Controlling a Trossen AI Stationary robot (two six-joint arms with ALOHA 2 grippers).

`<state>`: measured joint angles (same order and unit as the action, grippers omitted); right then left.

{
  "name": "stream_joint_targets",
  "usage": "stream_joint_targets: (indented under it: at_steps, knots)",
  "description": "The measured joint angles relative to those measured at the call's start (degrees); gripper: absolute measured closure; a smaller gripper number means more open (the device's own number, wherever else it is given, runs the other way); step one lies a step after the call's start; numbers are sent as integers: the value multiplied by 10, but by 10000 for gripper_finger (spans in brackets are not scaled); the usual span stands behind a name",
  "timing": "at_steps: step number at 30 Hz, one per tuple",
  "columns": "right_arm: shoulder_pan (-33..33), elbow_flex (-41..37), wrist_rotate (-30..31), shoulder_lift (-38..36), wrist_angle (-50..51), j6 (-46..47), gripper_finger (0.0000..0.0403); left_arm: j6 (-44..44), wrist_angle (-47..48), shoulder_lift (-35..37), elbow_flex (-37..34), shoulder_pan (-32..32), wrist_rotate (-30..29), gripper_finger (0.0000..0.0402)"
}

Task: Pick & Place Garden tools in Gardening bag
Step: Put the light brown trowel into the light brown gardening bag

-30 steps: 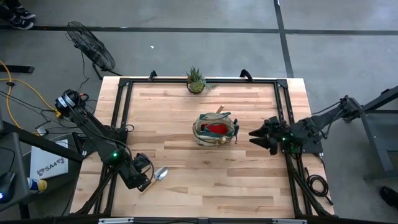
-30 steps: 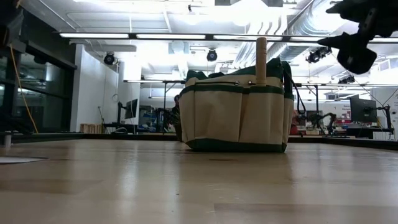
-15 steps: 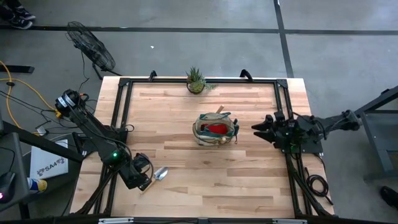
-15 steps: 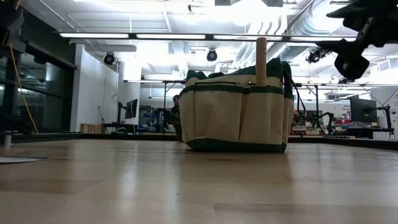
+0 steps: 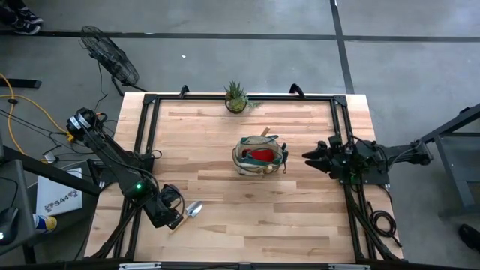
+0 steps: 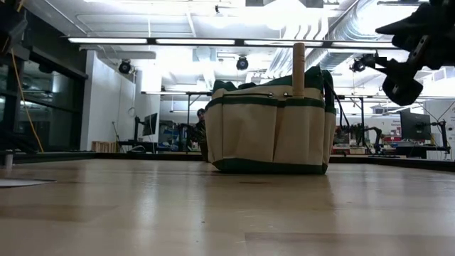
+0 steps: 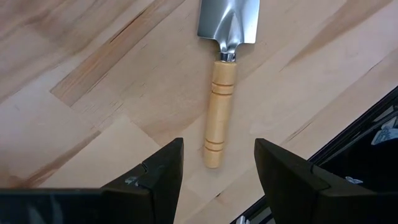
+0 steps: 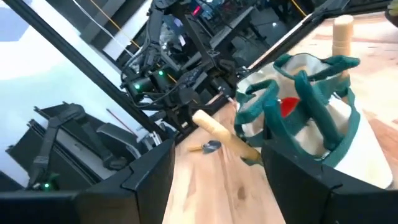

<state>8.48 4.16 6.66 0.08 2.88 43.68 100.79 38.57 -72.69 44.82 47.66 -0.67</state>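
Note:
The tan gardening bag [image 5: 259,156] with green trim stands upright near the table's middle. It holds a red glove [image 8: 287,107] and wooden tool handles [image 6: 298,69]; one handle [image 8: 219,133] leans out over the rim. A silver-bladed trowel [image 5: 193,211] with a wooden handle [image 7: 221,106] lies flat near the table's front left. My left gripper [image 7: 217,155] is open, its fingers in the air above the handle's free end, apart from it. My right gripper [image 5: 306,157] is open and empty, in the air to the right of the bag.
A spiky green potted plant [image 5: 235,97] stands at the table's far edge. Black frame rails [image 5: 147,127] run along the table's left, right and far sides. Bare wood lies between the trowel and the bag.
My right gripper has come down a little beside the bag's right side, staying open and empty. The bag and the trowel have not moved.

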Motion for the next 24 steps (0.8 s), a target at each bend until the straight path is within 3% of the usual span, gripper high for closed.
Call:
stream_joint_targets:
  at_steps: [14, 24]
  knots:
    - [0, -4, -12, 0, -14, -38, 171, 1, 0, 0, 0, 0, -18, 210]
    - [0, -4, -3, 18, 6, -146, 193, 0, 1, 0, 0, 0, -19, 210]
